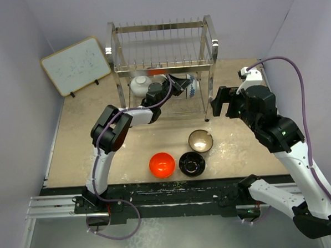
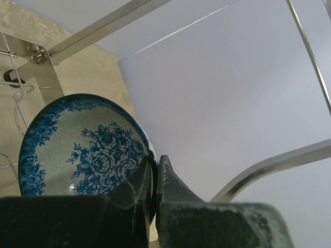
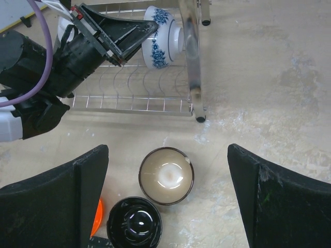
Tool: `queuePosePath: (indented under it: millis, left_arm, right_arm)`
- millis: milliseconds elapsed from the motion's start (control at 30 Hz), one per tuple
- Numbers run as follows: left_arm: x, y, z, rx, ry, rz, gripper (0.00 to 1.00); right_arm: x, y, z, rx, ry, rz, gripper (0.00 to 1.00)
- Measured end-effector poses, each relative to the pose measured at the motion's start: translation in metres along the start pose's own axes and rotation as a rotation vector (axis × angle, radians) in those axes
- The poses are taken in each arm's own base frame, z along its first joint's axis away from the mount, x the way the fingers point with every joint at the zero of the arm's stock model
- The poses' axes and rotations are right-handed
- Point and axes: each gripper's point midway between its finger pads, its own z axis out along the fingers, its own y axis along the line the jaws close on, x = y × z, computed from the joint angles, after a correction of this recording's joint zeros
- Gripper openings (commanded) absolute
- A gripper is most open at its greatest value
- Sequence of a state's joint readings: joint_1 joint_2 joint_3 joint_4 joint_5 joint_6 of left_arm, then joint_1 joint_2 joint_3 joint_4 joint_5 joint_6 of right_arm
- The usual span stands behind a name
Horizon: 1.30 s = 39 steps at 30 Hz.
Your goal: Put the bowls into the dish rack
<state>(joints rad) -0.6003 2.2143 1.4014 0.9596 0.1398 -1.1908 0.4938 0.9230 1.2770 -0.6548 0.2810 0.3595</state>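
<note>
— Where's the blue-and-white patterned round bowl (image 2: 83, 150)?
— On its side inside the shiny steel wire dish rack (image 1: 160, 27), lower tier, rim pinched by the left hand (image 2: 155, 161). The right hand (image 3: 168, 150) gapes, empty.

Left wrist camera: my left gripper (image 2: 154, 175) is pinched on the rim of the blue-and-white bowl (image 2: 88, 150). The two dark fingers (image 2: 137, 188) sit almost together, with the rim caught between them. The bowl stands tipped on its side, rose-patterned inside facing my lens. Steel bars of the dish rack (image 2: 103, 26) cross above it: one flat rail climbs to the right from a bolt (image 2: 36, 54) at a corner post, and another bar slants across the lower right. Thin wires (image 2: 18, 103) show at the left. Behind the bowl, the tan desk (image 2: 98, 77) runs to its edge against the pale wall (image 2: 222, 103).
</note>
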Motion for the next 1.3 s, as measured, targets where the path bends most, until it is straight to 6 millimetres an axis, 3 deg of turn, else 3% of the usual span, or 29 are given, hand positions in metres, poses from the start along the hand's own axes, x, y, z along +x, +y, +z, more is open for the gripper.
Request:
queuePosePath:
  millis: [400, 700, 800, 1133, 1300]
  left_arm:
    - [0.009, 0.025, 0.022, 0.013, 0.016, -0.059, 0.00]
    - [0.007, 0.025, 0.022, 0.051, 0.003, -0.100, 0.00]
    - [0.007, 0.028, 0.019, 0.053, -0.002, -0.101, 0.00]
    - [-0.001, 0.036, 0.001, 0.041, -0.035, -0.122, 0.16]
    - [-0.011, 0.043, -0.008, 0.006, -0.053, -0.122, 0.18]
  right_arm:
    - [-0.004, -0.006, 0.001, 0.027, -0.007, -0.017, 0.99]
    - [-0.004, -0.008, 0.002, 0.037, -0.004, -0.022, 0.99]
    - [-0.004, -0.008, 0.002, 0.037, -0.004, -0.022, 0.99]
    - [-0.003, -0.010, 0.003, 0.039, -0.002, -0.020, 0.99]
    - [-0.002, -0.010, 0.003, 0.040, 0.001, -0.021, 0.99]
